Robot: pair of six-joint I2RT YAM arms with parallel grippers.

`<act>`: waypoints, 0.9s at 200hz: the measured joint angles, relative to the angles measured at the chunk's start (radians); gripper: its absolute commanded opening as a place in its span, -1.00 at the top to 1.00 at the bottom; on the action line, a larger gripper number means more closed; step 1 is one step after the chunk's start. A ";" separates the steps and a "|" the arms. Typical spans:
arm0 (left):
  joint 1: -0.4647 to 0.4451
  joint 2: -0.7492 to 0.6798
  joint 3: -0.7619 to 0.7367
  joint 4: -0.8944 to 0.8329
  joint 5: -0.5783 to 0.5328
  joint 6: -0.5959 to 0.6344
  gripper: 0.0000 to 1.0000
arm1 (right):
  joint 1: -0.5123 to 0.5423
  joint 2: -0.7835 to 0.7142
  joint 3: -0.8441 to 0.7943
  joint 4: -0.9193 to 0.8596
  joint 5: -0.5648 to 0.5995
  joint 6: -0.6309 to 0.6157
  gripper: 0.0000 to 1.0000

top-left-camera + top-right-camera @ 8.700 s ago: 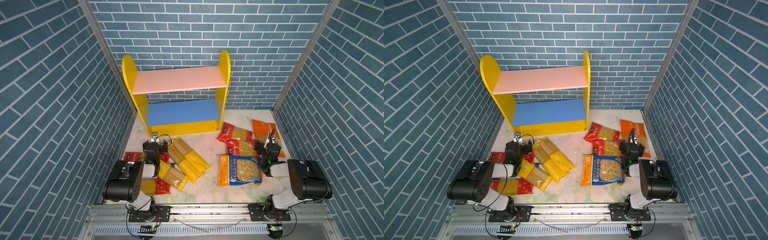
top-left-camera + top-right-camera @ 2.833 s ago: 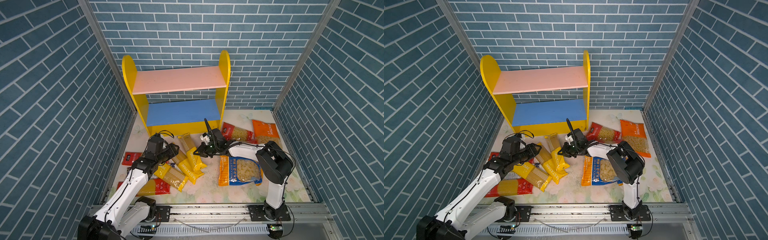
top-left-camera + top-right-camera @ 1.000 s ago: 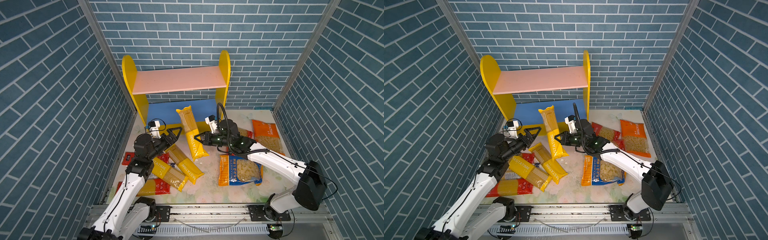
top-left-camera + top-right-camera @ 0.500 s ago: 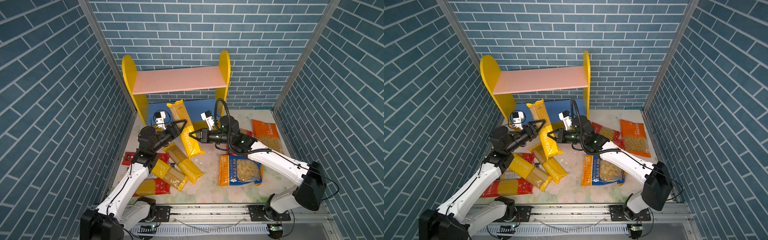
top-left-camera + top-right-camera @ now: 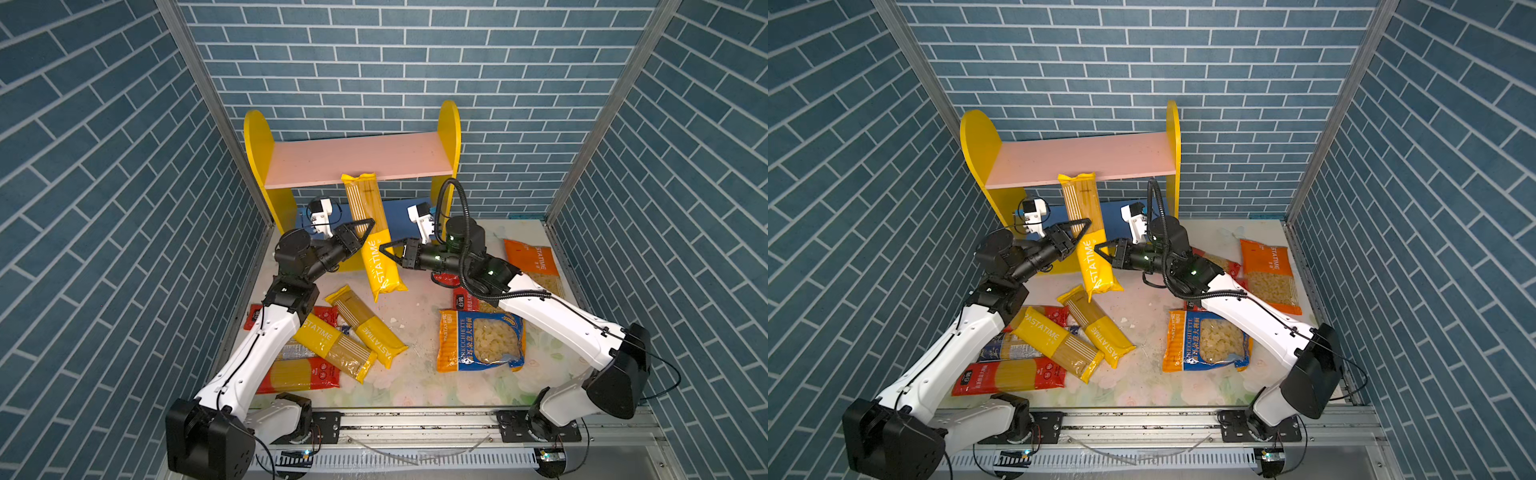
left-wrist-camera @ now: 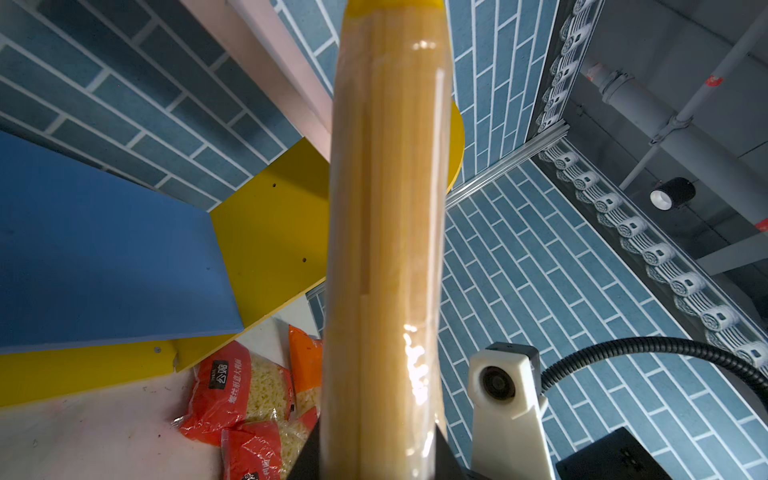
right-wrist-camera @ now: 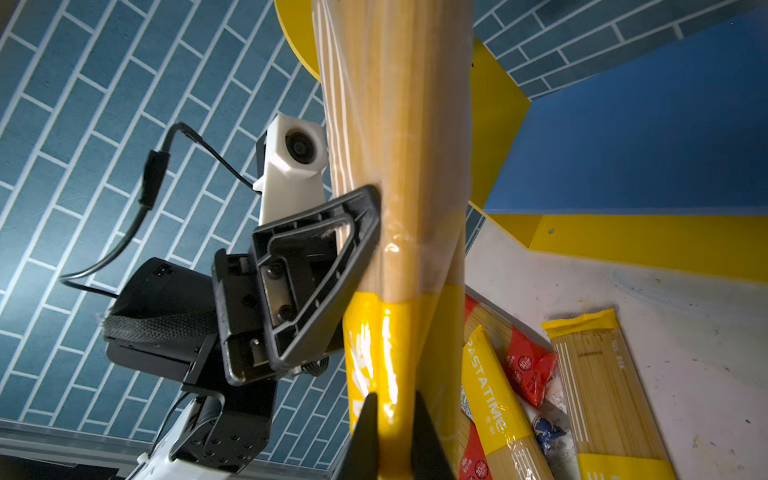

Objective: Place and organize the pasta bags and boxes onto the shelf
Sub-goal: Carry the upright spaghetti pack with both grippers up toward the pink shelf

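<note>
Spaghetti pack [image 5: 380, 270] stands gripped by left end effector [image 5: 368, 232], right end effector [image 5: 388, 251].

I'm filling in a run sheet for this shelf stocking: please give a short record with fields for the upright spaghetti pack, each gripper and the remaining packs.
held pack: yellow PASTATIME spaghetti pack, upright in front of the shelf
left gripper: fingers closed on its clear part, just above the label
right gripper: fingers pinch its yellow label part
on the table: two more yellow packs, red spaghetti pack, blue-orange bag, orange bag
</note>
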 measured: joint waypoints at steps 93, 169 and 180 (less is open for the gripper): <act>0.102 0.152 0.303 -0.085 0.054 -0.085 1.00 | -0.096 0.016 0.121 -0.140 -0.136 -0.145 -0.55; 0.194 0.342 0.583 -0.205 0.077 -0.122 1.00 | -0.098 0.228 0.304 0.031 -0.272 0.031 0.30; 0.207 0.357 0.606 -0.229 0.073 -0.122 0.99 | -0.098 0.256 0.326 0.057 -0.274 0.066 0.41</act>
